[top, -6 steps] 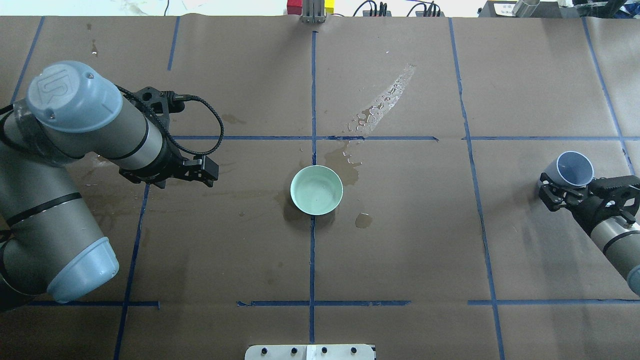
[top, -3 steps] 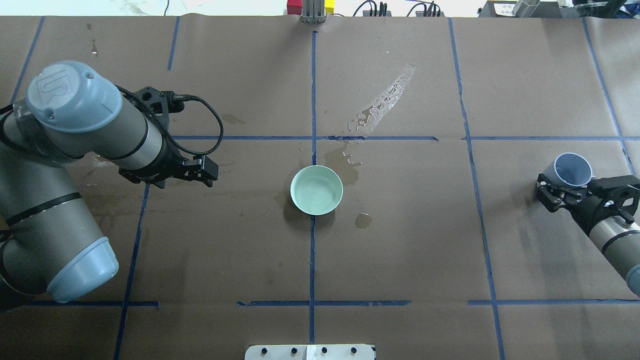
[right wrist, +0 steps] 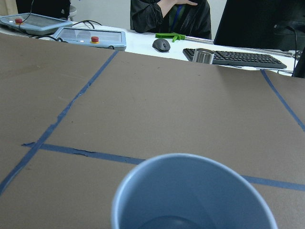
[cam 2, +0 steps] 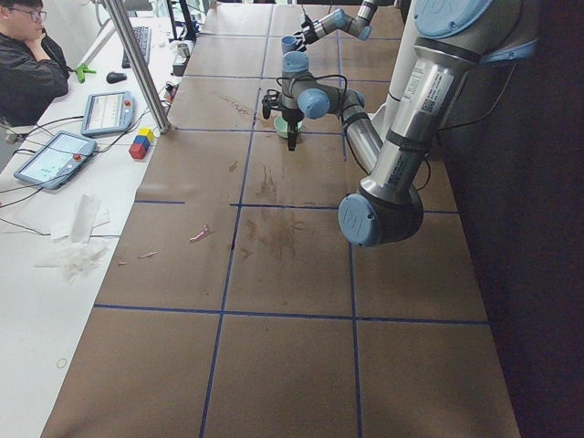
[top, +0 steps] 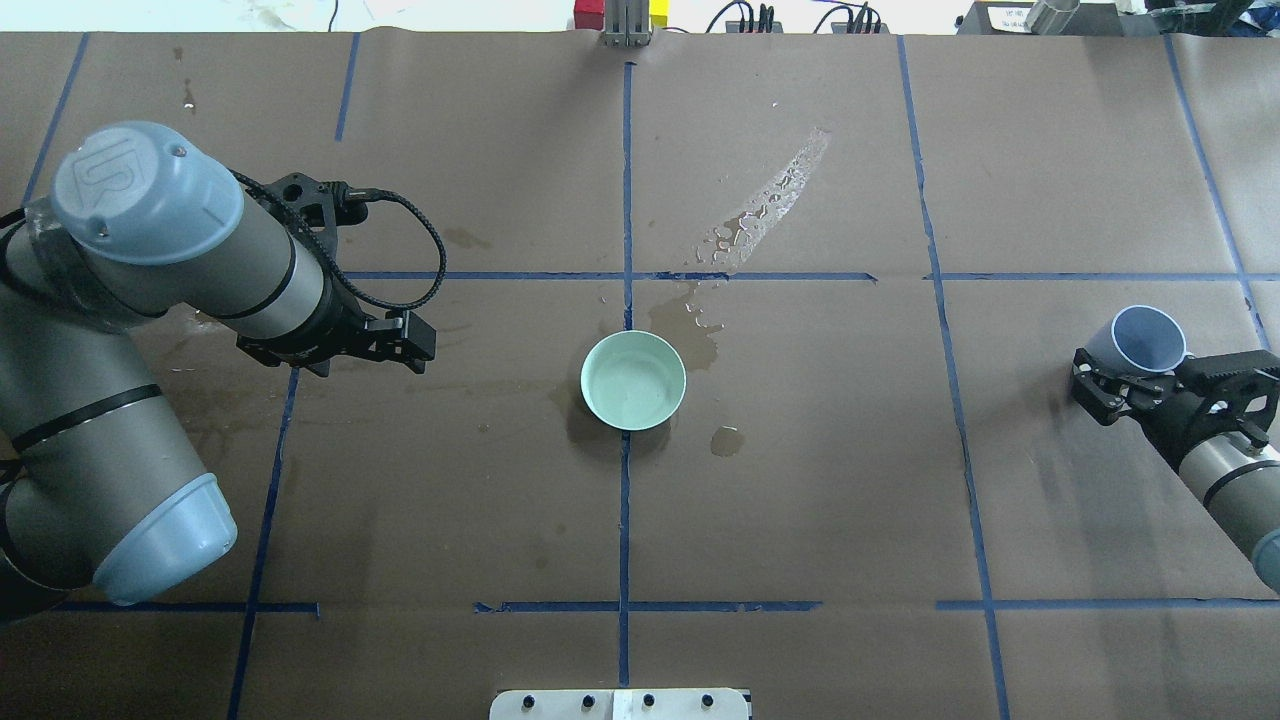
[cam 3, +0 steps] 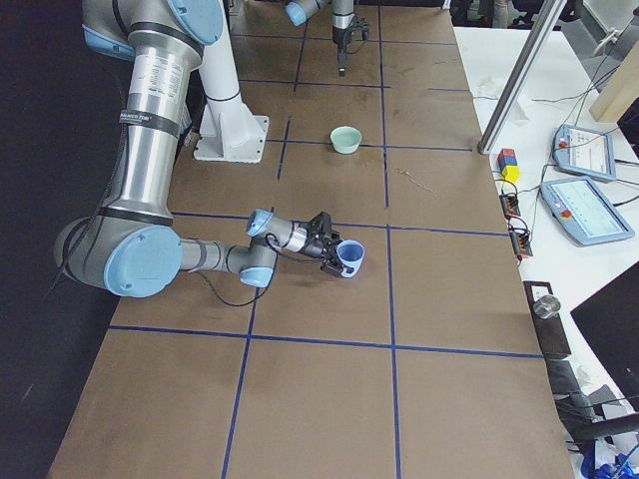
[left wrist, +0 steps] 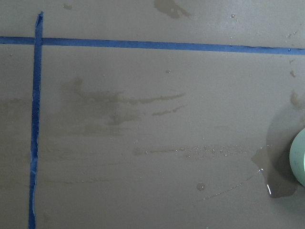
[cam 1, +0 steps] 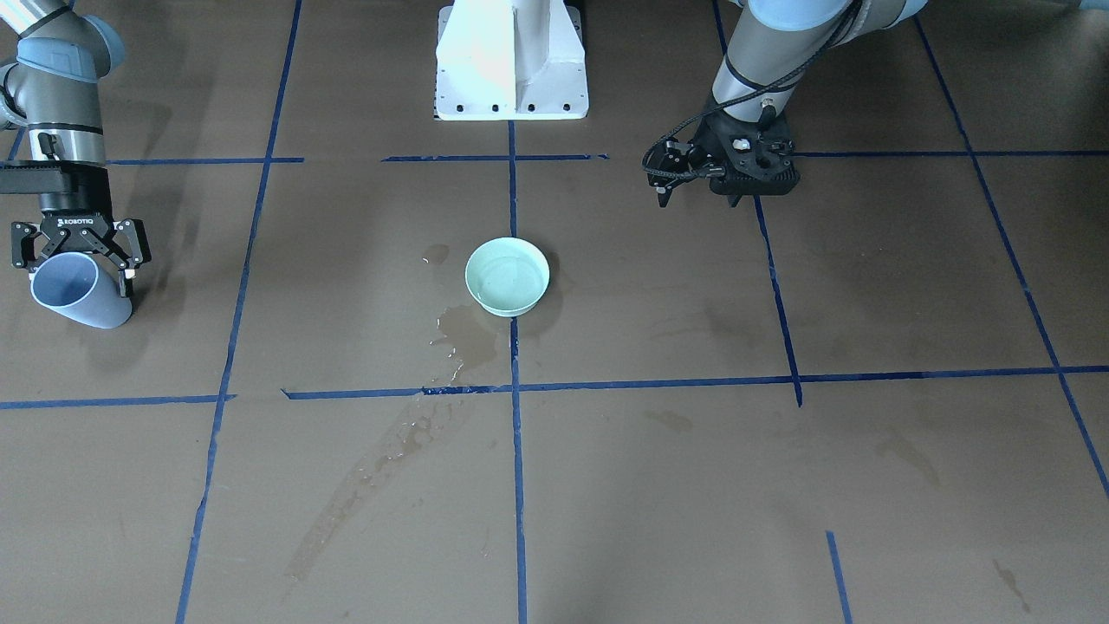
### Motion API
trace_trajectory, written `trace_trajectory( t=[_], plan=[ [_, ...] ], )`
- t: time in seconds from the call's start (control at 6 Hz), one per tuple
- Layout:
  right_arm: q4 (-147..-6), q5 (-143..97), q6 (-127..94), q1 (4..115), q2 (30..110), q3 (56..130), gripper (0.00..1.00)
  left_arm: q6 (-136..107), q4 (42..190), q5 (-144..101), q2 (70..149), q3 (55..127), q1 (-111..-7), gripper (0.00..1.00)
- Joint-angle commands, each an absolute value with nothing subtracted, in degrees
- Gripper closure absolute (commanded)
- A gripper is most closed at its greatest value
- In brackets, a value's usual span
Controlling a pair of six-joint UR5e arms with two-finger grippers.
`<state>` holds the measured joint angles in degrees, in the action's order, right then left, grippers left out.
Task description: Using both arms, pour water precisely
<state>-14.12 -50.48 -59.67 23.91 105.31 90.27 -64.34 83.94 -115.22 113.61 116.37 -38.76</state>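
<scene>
My right gripper is open around a pale blue cup at the table's right side; the cup is tilted, mouth outward. The pair also shows in the front view, gripper and cup. The right wrist view looks into the cup; I cannot make out water in it. A mint green bowl stands at the table's centre, with a faint sheen of water inside. My left gripper points straight down, open and empty, well left of the bowl.
Dark wet spill patches lie beyond the bowl and beside it. The white pedestal stands at the robot's side of the table. Blue tape lines grid the brown paper. An operator, tablets and a keyboard sit past the far edge.
My right gripper and the blue cup have hardly moved. The left arm and the bowl have not moved.
</scene>
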Motion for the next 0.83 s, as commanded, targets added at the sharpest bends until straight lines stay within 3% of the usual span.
trace_trajectory(
  t=[0.0, 0.67],
  plan=[
    [-13.89, -49.4, -60.2, 23.99, 105.73, 90.7, 0.0, -64.34, 83.94, -115.22, 113.55, 116.37, -38.76, 0.0],
    [-9.05, -48.16, -61.08, 23.29, 109.25, 90.97, 0.0, -64.34, 83.94, -115.22, 113.73, 116.46, -38.76, 0.0]
  ],
)
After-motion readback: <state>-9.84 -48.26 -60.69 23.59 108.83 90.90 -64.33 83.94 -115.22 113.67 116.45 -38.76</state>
